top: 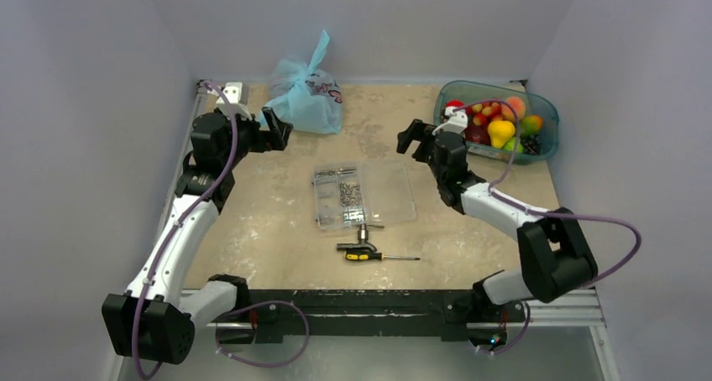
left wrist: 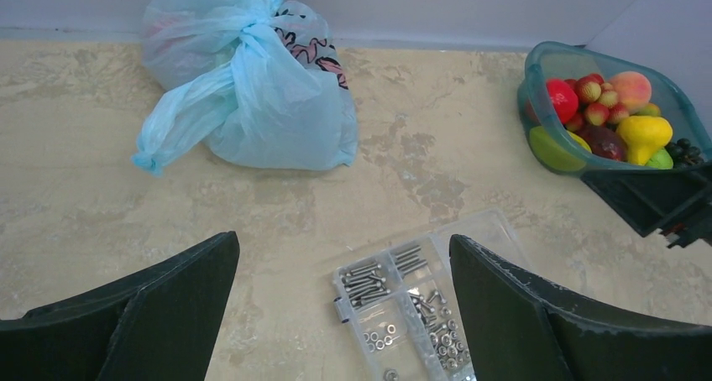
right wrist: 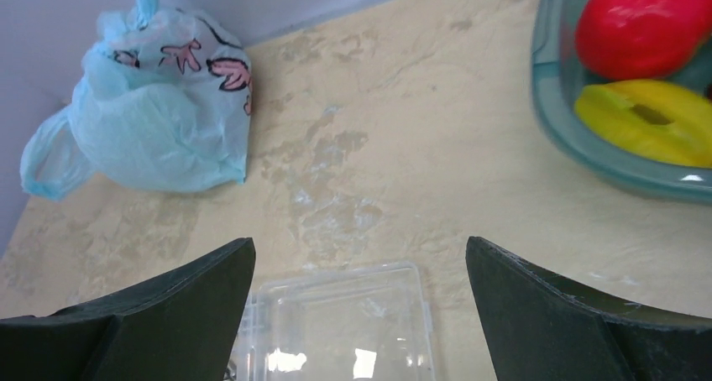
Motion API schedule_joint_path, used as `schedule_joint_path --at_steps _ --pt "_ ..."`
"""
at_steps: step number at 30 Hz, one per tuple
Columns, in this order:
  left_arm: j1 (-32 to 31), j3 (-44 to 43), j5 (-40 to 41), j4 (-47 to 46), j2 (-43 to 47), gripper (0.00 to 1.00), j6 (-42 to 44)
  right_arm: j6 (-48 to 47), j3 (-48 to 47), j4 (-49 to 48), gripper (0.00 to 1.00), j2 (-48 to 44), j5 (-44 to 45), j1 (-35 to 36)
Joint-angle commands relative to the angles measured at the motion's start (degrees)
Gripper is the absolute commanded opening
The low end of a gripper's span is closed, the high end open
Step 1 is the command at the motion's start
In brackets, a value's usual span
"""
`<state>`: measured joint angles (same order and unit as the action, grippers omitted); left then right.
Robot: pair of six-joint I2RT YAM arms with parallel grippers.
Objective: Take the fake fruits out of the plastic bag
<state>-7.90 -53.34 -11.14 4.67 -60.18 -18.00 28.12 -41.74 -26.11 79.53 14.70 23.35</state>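
Plastic bag [top: 304,96] sits at 11 o'clock on the table [top: 252,230], handles tied shut. Its contents cannot be made out through the film, though a faint pink tint may be fruit. Left gripper [top: 277,129] is just at the bag's 7 o'clock, apart from it, jaws spread wide and empty. Right gripper [top: 416,138] is likewise agape and empty. It is near the teal tub [top: 546,104] at 1 o'clock, where fake fruits [top: 501,131] lie heaped. At the centre is a compartment box [top: 363,195] of screws, with a screwdriver [top: 369,253] at its 6 o'clock.

Thin light blue plastic bag [top: 304,100] sits knotted shut at the far left corner of the table [top: 277,221], puffy and crinkled, pink-and-dark print on it. Whatever's inside is hidden.
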Motion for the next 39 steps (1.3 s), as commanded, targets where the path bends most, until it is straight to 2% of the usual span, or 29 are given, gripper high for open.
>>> schedule_joint_path --at_steps 1,8,13,16,22,32,38,39 --pt "0.1 -4.7 -2.5 3.9 -1.5 0.96 0.3 1.4 -8.3 -0.7 0.99 6.4 -2.8 4.2" --pt "1.8 -5.0 -4.5 4.0 -2.1 0.96 -0.8 0.9 -24.2 2.3 0.99 20.9 0.8 12.9" --pt "4.0 -5.5 -5.9 3.9 -2.8 0.96 -0.6 4.2 -36.2 1.9 0.99 31.5 2.7 17.0" --pt "4.8 -5.5 -5.5 4.2 -3.1 0.96 0.1 4.6 -44.4 4.8 0.99 38.2 5.4 19.0" --pt "5.1 -6.3 -7.2 4.3 -3.7 0.95 0.1 6.9 -55.7 9.6 0.99 46.5 13.1 20.1" --pt "5.1 -6.2 -9.6 3.2 -4.2 0.95 -1.2 -1.1 -68.8 7.6 0.99 58.0 12.9 20.1" --pt "5.2 -6.2 -10.3 3.0 -4.9 0.95 -1.3 -1.7 -75.7 7.9 0.92 63.5 14.0 20.1" --pt "5.2 -6.2 -10.2 3.0 -5.0 0.95 -1.3 -1.5 -75.9 7.6 0.88 63.8 14.5 20.1"
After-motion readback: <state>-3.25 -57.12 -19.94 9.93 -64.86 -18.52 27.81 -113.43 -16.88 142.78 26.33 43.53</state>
